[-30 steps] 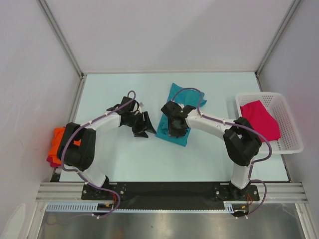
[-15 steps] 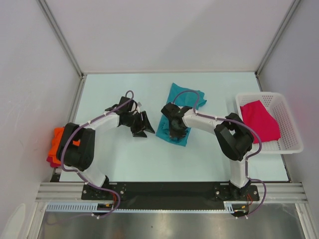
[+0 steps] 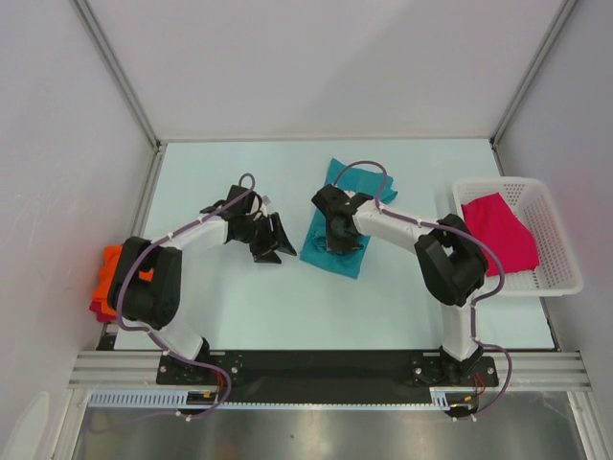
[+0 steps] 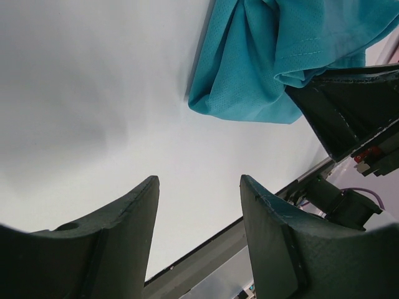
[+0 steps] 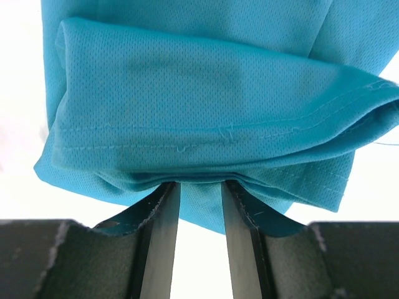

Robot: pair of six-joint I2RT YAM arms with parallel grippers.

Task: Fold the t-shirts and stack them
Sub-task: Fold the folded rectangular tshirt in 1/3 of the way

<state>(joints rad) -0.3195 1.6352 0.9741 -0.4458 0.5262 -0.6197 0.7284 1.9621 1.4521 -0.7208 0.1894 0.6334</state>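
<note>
A teal t-shirt point(image 3: 331, 257) lies partly folded at the table's middle. My right gripper point(image 3: 337, 228) is over it and part open at a fold of the teal t-shirt point(image 5: 206, 93); cloth sits between the fingers point(image 5: 163, 212), and the right gripper point(image 5: 199, 185) is just above the table. My left gripper point(image 3: 278, 243) is open and empty, left of the shirt. In the left wrist view the left gripper point(image 4: 199, 182) faces the teal shirt's point(image 4: 249, 81) near corner. A magenta-pink shirt point(image 3: 498, 230) lies in the basket. Orange point(image 3: 113, 264) and dark red point(image 3: 99, 309) shirts are stacked at the left edge.
A white lattice basket point(image 3: 560, 280) stands at the right edge of the table. The enclosure's white walls and metal posts ring the table. The black base rail runs along the near edge.
My right gripper has moved a little toward the far side, and the shirt's far right part has barely moved. The left arm has barely moved.
</note>
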